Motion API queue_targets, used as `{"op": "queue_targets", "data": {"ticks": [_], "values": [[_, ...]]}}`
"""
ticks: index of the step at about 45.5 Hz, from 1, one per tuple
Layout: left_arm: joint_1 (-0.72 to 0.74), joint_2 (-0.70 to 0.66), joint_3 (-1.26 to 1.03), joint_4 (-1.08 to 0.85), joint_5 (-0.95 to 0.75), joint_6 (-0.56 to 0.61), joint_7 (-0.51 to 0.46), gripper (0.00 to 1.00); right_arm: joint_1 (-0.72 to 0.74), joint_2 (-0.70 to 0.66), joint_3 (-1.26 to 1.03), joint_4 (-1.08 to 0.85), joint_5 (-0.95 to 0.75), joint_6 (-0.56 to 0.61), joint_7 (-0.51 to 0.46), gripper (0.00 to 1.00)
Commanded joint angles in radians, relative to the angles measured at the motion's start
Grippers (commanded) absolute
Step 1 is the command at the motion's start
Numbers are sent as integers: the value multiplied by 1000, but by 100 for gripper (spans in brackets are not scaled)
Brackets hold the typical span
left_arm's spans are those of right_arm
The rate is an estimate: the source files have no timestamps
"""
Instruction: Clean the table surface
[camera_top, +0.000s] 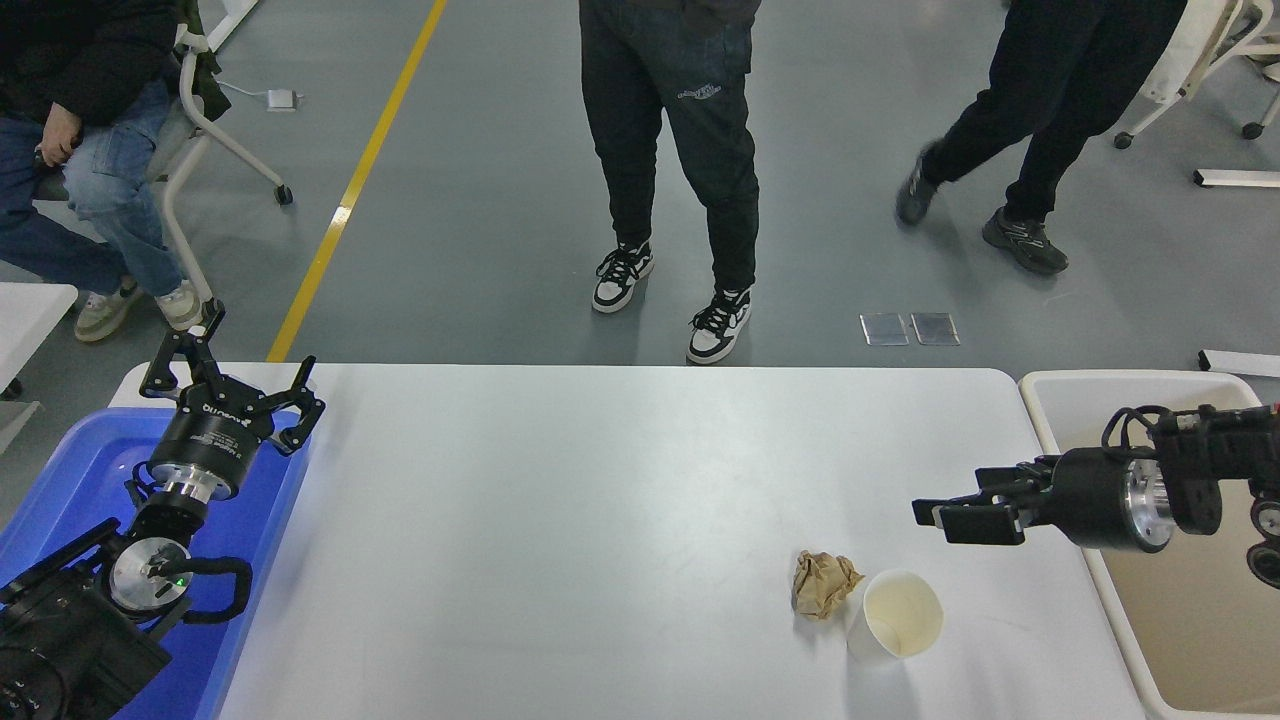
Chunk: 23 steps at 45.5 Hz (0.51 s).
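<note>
The white table surface (560, 520) carries a crumpled brown paper ball (822, 584) and, touching its right side, an open white paper cup (897, 613) lying near the front right. My right gripper (947, 518) reaches in from the right edge and hovers just above and to the right of the cup, open and holding nothing. My left gripper (232, 385) is parked at the lower left over the blue bin, open and empty.
A blue plastic bin (70, 470) sits at the table's left end and a beige bin (1180, 620) at its right end. One person stands at the far edge (670, 150), another walks past at the upper right (1010, 120), and a third sits at the upper left (70, 150).
</note>
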Motion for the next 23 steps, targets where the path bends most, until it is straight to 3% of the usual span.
{"op": "queue_targets", "data": {"ticks": [1,23], "values": [[0,0,0,0,0,0,0,100,64,26,-103,7,-60,-1,0,100],[0,0,0,0,0,0,0,100,78,157,-187,-47,-106,-8,0,100]]}}
